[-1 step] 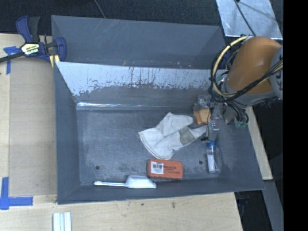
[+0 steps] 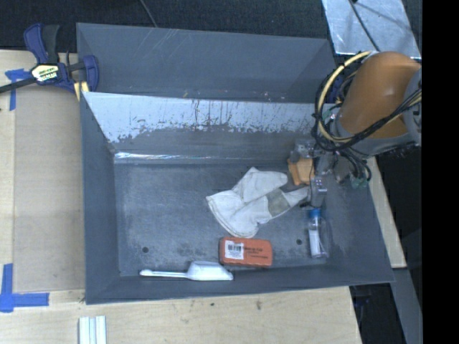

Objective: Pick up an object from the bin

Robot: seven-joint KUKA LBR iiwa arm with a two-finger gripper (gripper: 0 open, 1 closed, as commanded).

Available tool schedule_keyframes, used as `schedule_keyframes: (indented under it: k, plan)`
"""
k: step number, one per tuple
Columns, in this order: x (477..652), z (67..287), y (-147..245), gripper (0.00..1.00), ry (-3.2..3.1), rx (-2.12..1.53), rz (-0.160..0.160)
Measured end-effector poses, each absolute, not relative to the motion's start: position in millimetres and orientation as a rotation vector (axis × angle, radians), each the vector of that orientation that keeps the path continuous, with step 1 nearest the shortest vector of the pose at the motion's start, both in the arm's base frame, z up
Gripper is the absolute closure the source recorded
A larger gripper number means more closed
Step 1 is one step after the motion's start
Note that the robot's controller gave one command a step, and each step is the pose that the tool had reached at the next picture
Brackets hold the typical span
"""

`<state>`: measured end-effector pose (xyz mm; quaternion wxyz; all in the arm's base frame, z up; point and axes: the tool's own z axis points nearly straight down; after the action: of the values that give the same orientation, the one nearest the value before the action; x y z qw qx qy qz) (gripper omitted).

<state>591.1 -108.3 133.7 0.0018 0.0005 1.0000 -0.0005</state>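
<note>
My gripper hangs low at the right side of the bin, just past the right end of a crumpled white cloth. A small tan block lies directly to its left, close against it. Just in front of the gripper lies a clear tube with a blue cap, pointing toward the front wall. Nothing shows as held.
An orange box with a barcode label lies by the front wall, with a white plastic scoop to its left. The bin's back left corner is bare floor. The arm's orange cover and cables stand over the right rim.
</note>
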Motion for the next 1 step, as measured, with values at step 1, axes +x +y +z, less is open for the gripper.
schedule_keyframes:
  k: [1]
  plan:
    - [600.3, 110.7, -91.6, 0.0, 3.134, -0.089, -0.004]
